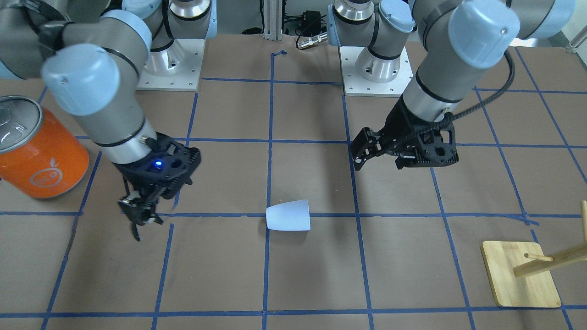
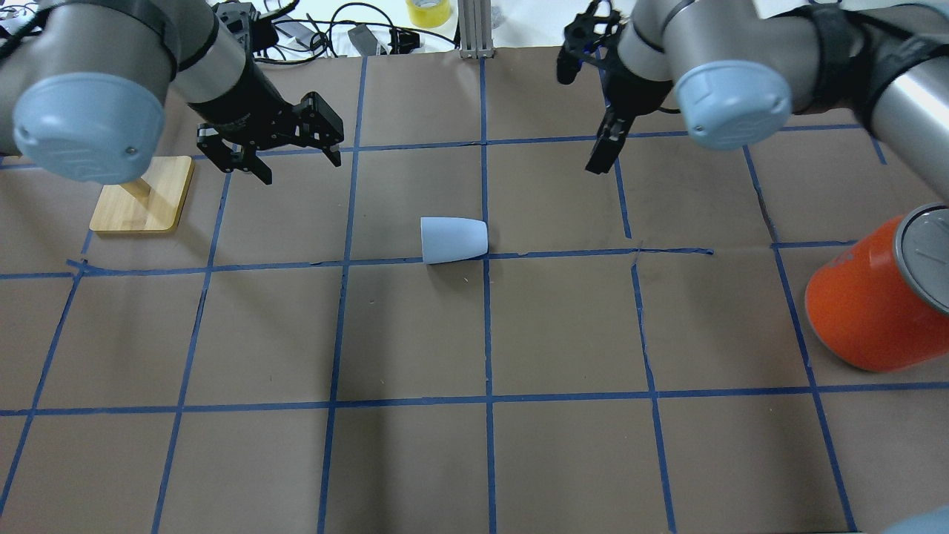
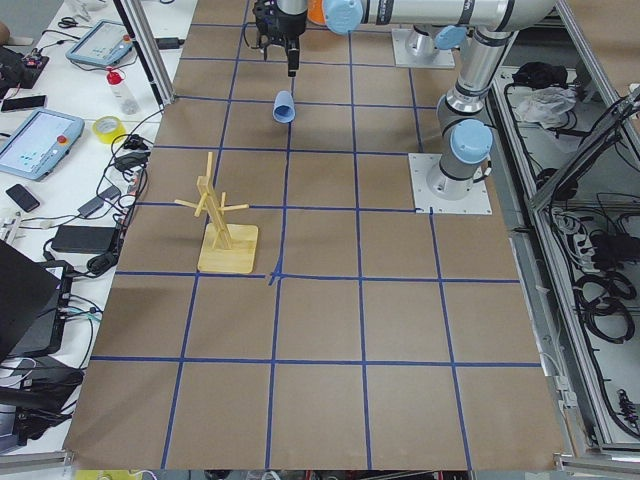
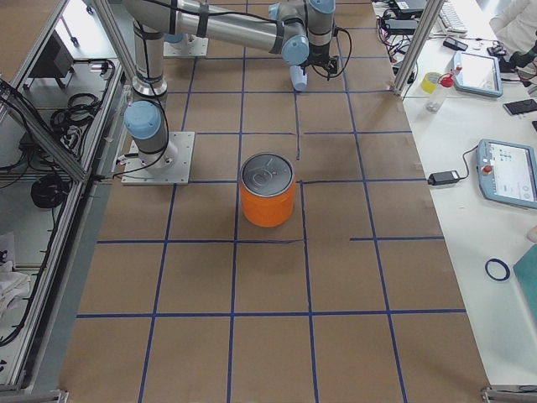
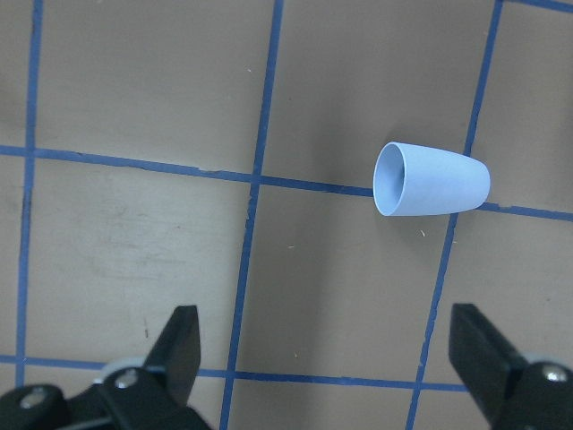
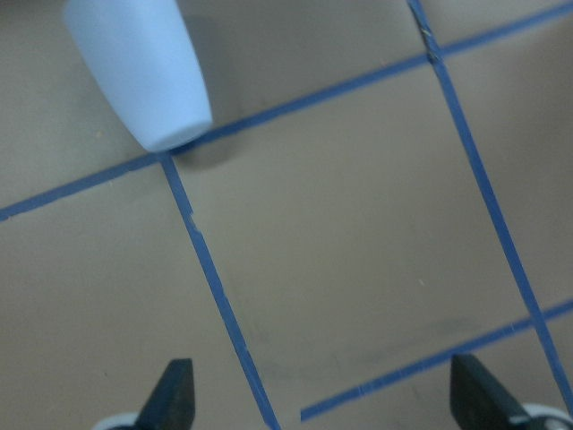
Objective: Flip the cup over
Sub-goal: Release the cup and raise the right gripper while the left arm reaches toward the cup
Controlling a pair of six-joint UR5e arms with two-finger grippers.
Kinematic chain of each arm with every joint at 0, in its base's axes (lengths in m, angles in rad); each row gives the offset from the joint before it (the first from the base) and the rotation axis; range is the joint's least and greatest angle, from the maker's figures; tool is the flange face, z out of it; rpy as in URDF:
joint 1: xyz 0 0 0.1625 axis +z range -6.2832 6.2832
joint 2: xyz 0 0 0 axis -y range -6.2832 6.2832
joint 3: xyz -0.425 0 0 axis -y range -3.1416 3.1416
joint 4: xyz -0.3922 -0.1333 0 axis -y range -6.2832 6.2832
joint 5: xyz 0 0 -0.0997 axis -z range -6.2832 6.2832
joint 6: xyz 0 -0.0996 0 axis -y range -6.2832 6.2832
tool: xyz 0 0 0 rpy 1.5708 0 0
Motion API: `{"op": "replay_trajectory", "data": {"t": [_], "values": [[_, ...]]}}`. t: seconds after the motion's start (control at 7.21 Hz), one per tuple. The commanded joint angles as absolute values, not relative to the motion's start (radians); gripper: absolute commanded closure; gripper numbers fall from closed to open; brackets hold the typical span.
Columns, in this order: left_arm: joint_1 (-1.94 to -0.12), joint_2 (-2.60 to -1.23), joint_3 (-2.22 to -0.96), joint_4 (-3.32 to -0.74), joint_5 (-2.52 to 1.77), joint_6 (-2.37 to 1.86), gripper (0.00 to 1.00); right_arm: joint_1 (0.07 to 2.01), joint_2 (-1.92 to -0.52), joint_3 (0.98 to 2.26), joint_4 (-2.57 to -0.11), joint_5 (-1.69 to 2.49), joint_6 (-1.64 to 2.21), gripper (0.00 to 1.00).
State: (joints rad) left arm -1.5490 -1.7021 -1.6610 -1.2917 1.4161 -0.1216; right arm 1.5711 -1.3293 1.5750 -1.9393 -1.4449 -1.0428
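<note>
It was a robotics lab: two arms point(image 3: 460, 150) stood bolted on plates point(image 1: 192, 68) to a paper-covered table point(image 2: 563, 460) gridded with blue tape point(image 2: 488, 334). Aluminium framing point(image 3: 142, 50) ringed it, with teach pendants point(image 4: 508, 172) on a side bench and cables point(image 3: 600, 290) alongside.

Bright, even overhead light; shadows on the brown paper-covered table point(image 2: 563, 326) are faint and soft. The large orange metal can point(image 1: 46, 160), at the left edge of the front-facing view, shows pale glare on its silver lid. The right wrist view is blurred, softening the small pale blue plastic cup point(image 6: 143, 72) at its upper left.
</note>
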Motion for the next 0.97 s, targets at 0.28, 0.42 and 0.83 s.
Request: {"op": "replay_trajectory", "data": {"t": [0.28, 0.42, 0.83], "values": [[-1.548, -1.879, -1.73, -1.12, 1.207, -0.08, 0.0, 1.465, -1.471, 1.568, -1.739, -1.546, -0.687, 0.0], [-1.548, -1.935, -1.729, -1.089, 1.13, -0.078, 0.0, 1.465, -1.517, 1.568, -1.711, -1.554, -0.497, 0.0], [-1.549, -2.026, -1.736, -1.071, 0.873, -0.078, 0.0, 1.546, -1.555, 1.534, -1.62, -1.565, -0.139, 0.0]]}}
